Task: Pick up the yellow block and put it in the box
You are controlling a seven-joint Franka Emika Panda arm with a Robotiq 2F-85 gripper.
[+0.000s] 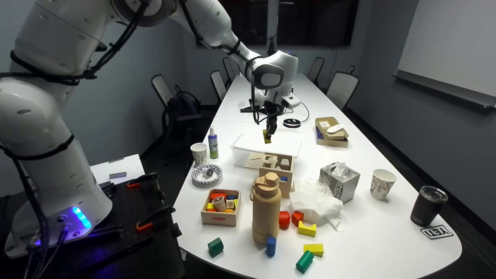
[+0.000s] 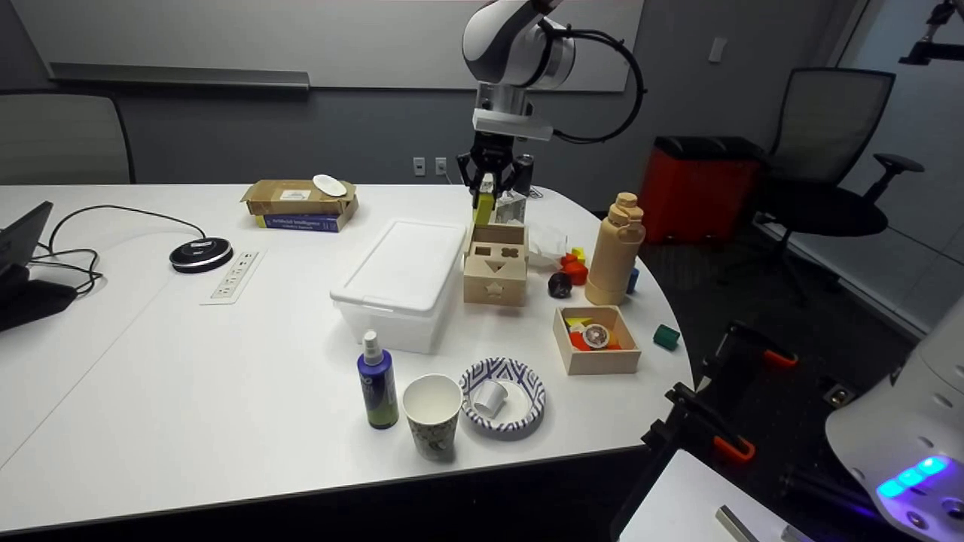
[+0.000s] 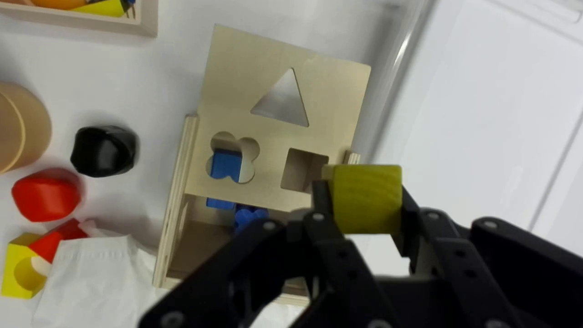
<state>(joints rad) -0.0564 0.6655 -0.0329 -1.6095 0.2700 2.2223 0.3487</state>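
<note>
My gripper (image 1: 271,130) is shut on a yellow block (image 3: 366,200), which hangs upright between its fingertips. The block also shows in both exterior views (image 1: 266,136) (image 2: 483,211). The light wooden box (image 2: 495,290) stands on the table, its wall also in the wrist view (image 3: 175,200). Its lid (image 3: 227,68), with triangle, clover and square holes, is slid partly off, so part of the top is open. Blue blocks (image 3: 225,164) lie inside. In the wrist view the held block overlaps the box's lid-side edge, beside the square hole; its height above the box is unclear.
A white-lidded plastic bin (image 2: 403,263) stands right beside the box. A tan bottle (image 1: 266,209), white tissue (image 1: 316,199), tissue box (image 1: 339,182) and small box of coloured blocks (image 1: 221,219) stand near. Loose blocks include a yellow wedge (image 1: 313,249) and yellow arch (image 1: 307,229).
</note>
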